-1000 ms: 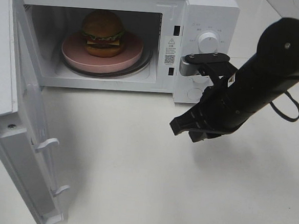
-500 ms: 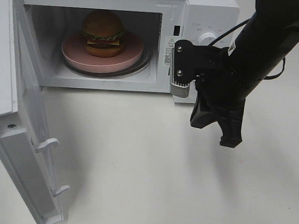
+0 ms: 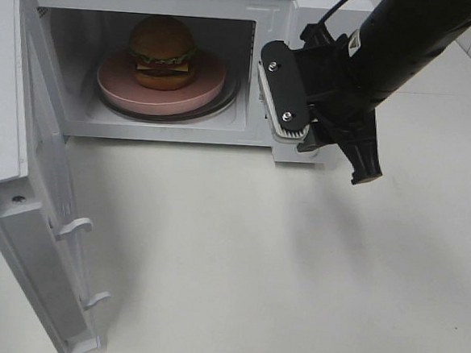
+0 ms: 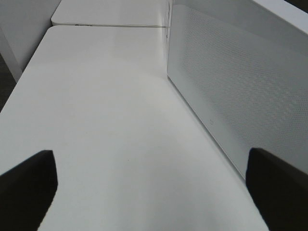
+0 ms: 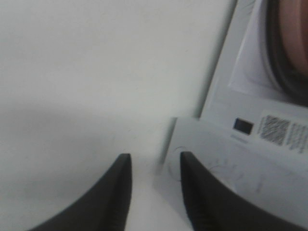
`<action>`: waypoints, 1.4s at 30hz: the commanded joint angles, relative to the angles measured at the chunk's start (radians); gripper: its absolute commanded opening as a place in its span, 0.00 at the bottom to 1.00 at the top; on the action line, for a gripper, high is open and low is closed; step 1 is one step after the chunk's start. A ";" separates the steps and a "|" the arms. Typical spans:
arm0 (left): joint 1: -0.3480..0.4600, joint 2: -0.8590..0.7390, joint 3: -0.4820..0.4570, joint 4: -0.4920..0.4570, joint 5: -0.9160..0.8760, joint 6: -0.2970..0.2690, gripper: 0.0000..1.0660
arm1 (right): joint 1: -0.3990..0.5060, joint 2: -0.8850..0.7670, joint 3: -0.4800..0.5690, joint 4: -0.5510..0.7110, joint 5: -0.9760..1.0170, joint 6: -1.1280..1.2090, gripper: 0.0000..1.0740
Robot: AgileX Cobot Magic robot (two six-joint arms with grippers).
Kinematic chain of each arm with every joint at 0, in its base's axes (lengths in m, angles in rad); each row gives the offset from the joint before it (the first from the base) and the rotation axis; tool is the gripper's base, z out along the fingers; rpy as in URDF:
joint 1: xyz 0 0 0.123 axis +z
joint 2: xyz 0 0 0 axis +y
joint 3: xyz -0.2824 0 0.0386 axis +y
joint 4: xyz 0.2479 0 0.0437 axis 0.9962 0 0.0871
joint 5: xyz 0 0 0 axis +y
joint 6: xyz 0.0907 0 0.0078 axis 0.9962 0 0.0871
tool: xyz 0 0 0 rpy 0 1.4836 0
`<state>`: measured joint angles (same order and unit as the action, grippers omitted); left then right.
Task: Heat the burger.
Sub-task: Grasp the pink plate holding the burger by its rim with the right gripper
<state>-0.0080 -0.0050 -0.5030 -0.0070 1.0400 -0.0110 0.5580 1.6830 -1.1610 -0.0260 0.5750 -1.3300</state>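
The burger, with a golden-brown bun, lettuce and cheese, sits on a round pink plate inside the open white microwave. My right gripper hangs in front of the microwave's control panel, to the right of the cavity and well away from the burger. In the right wrist view the right gripper has its fingers somewhat apart with nothing between them, over the microwave's lower front corner. The left gripper is open wide beside the microwave's perforated side wall and does not show in the exterior view.
The microwave door stands swung fully open at the left, reaching to the table's front. White table surface stretches in front of the oven. The right arm covers the dials.
The right arm has swung up and back from over the table to the microwave's control panel. Its fingers, shut a second ago, have parted. Burger, plate and door have not moved.
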 commanded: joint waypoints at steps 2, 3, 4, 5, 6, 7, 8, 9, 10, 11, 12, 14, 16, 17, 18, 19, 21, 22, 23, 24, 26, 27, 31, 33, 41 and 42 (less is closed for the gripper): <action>0.000 -0.022 0.002 -0.006 -0.003 0.003 0.96 | 0.029 -0.006 -0.008 -0.011 -0.113 0.023 0.62; 0.000 -0.022 0.002 -0.006 -0.003 0.003 0.96 | 0.039 0.005 -0.013 -0.014 -0.126 0.056 0.68; 0.000 -0.022 0.002 -0.006 -0.003 0.003 0.96 | 0.039 0.005 -0.013 -0.014 -0.126 0.056 0.68; 0.000 -0.022 0.002 -0.006 -0.003 0.003 0.96 | 0.039 0.012 -0.020 -0.021 -0.125 0.072 0.78; 0.000 -0.022 0.002 -0.006 -0.003 0.003 0.96 | 0.039 0.037 -0.036 -0.023 -0.122 0.114 0.84; 0.000 -0.022 0.002 -0.006 -0.003 0.003 0.96 | 0.039 0.037 -0.036 -0.023 -0.122 0.114 0.84; 0.000 -0.022 0.002 -0.006 -0.003 0.003 0.96 | 0.039 0.047 -0.045 -0.023 -0.115 0.133 0.85; 0.000 -0.022 0.002 -0.006 -0.003 0.003 0.96 | 0.039 0.071 -0.066 -0.028 -0.109 0.150 0.85; 0.000 -0.022 0.002 -0.006 -0.003 0.003 0.96 | 0.039 0.071 -0.066 -0.028 -0.109 0.150 0.85; 0.000 -0.022 0.002 -0.006 -0.003 0.003 0.96 | 0.039 0.083 -0.078 -0.030 -0.106 0.153 0.85; 0.000 -0.022 0.002 -0.006 -0.003 0.003 0.96 | 0.054 0.105 -0.097 -0.050 -0.106 0.155 0.84; 0.000 -0.022 0.002 -0.006 -0.003 0.003 0.96 | 0.066 0.120 -0.111 -0.086 -0.111 0.167 0.84; 0.000 -0.022 0.002 -0.006 -0.003 0.003 0.96 | 0.075 0.128 -0.120 -0.102 -0.113 0.177 0.84; 0.000 -0.022 0.002 -0.006 -0.003 0.003 0.96 | 0.086 0.145 -0.140 -0.112 -0.124 0.193 0.83; 0.000 -0.022 0.002 -0.006 -0.003 0.003 0.96 | 0.086 0.145 -0.140 -0.112 -0.124 0.193 0.83; 0.000 -0.022 0.002 -0.006 -0.003 0.003 0.96 | 0.092 0.166 -0.165 -0.117 -0.127 0.198 0.83; 0.000 -0.022 0.002 -0.006 -0.003 0.003 0.96 | 0.097 0.177 -0.178 -0.124 -0.125 0.198 0.82; 0.000 -0.022 0.002 -0.006 -0.003 0.003 0.96 | 0.097 0.196 -0.200 -0.127 -0.127 0.198 0.82; 0.000 -0.022 0.002 -0.006 -0.003 0.003 0.96 | 0.100 0.208 -0.212 -0.127 -0.127 0.198 0.82; 0.000 -0.022 0.002 -0.006 -0.003 0.003 0.96 | 0.100 0.208 -0.212 -0.127 -0.127 0.198 0.82; 0.000 -0.022 0.002 -0.006 -0.003 0.003 0.96 | 0.111 0.228 -0.233 -0.129 -0.129 0.198 0.81; 0.000 -0.022 0.002 -0.006 -0.003 0.003 0.96 | 0.115 0.239 -0.244 -0.131 -0.132 0.198 0.81; 0.000 -0.022 0.002 -0.006 -0.003 0.003 0.96 | 0.132 0.286 -0.298 -0.134 -0.134 0.198 0.81; 0.000 -0.022 0.002 -0.006 -0.003 0.003 0.96 | 0.135 0.324 -0.340 -0.131 -0.139 0.201 0.81; 0.000 -0.022 0.002 -0.006 -0.003 0.003 0.96 | 0.144 0.437 -0.440 -0.132 -0.163 0.213 0.80; 0.000 -0.022 0.002 -0.006 -0.003 0.003 0.96 | 0.144 0.437 -0.440 -0.132 -0.163 0.213 0.80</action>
<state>-0.0080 -0.0050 -0.5030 -0.0070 1.0400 -0.0110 0.7000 2.1150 -1.5920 -0.1530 0.4170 -1.1260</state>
